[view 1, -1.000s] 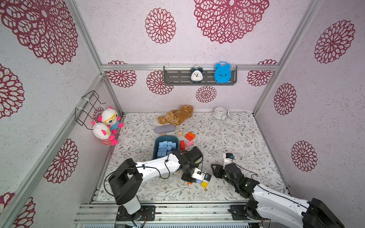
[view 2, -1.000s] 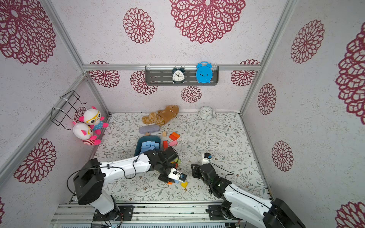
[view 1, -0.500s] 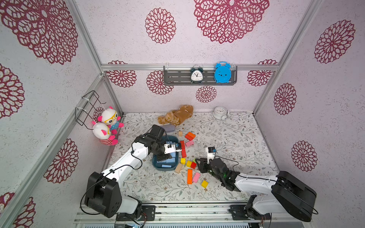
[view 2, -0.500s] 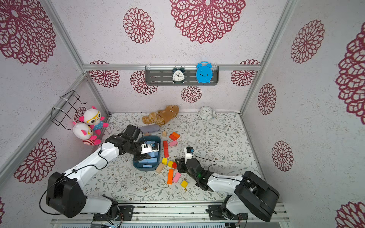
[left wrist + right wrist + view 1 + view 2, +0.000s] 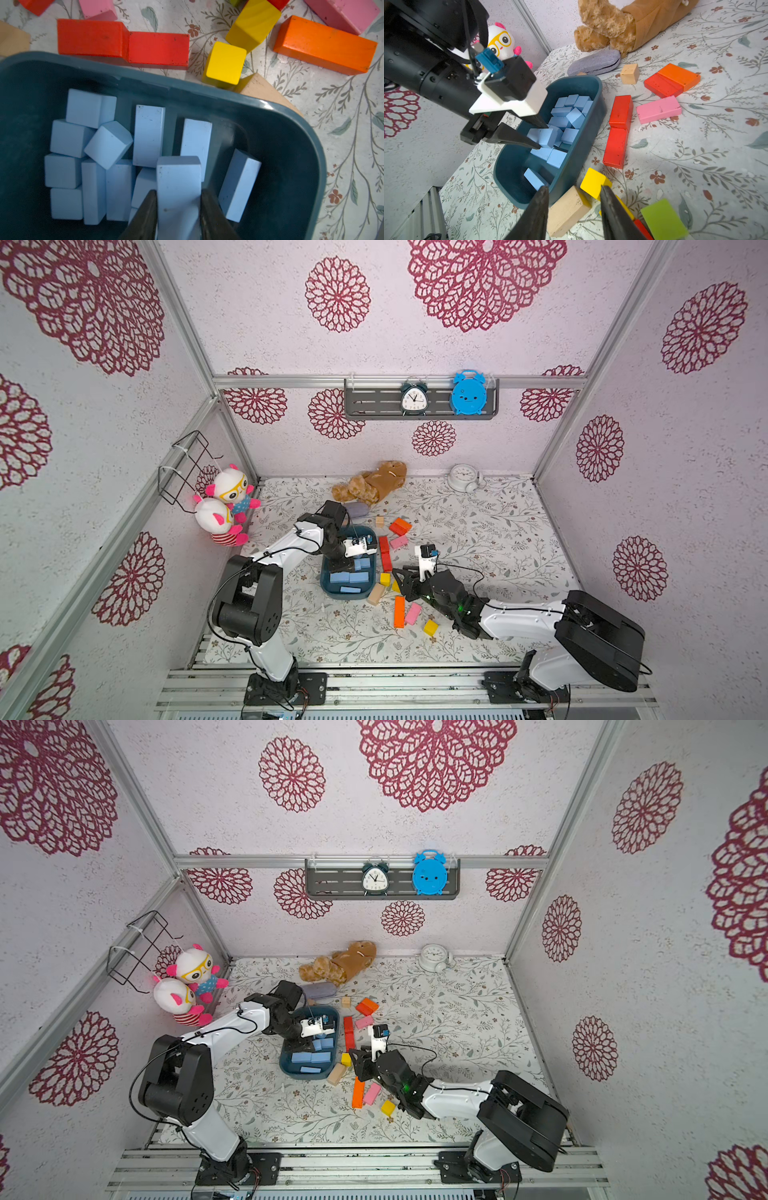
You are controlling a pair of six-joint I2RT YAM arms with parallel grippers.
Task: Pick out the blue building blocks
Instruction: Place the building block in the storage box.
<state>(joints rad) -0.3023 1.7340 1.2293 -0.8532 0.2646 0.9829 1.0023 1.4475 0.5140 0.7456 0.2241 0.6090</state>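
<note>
Over dark teal tray (image 5: pixel 270 105): left gripper (image 5: pixel 178 192) reaches in, tips low among the load.
Left claw: clamped on 1 blue bar (image 5: pixel 178 176), a finger against each long side; bar's far end overlaps other blue pieces.
Blue building blocks (image 5: pixel 148 135): every one I can see sits inside the tray. Cubes packed at 1 end, bars alongside, 1 blue cube (image 5: pixel 108 144) tilted on top, 1 bar tilted near the rounded corner.
Right gripper (image 5: pixel 574 190): well above the floral mat (image 5: pixel 695 155), just outside the tray's long wall.
Right claw: apart, nothing between the fingers; tan block (image 5: pixel 566 209) and yellow cube (image 5: pixel 593 182) lie just past the tips.
Beside tray: 2 red bars (image 5: pixel 124 45) end to end along its long wall.
Scatter: orange bar (image 5: pixel 324 45), pink block (image 5: pixel 658 110), green block (image 5: pixel 662 220) near, all on the mat.
Rear: teddy bear (image 5: pixel 374 485) by the back wall, apart from the blocks.
</note>
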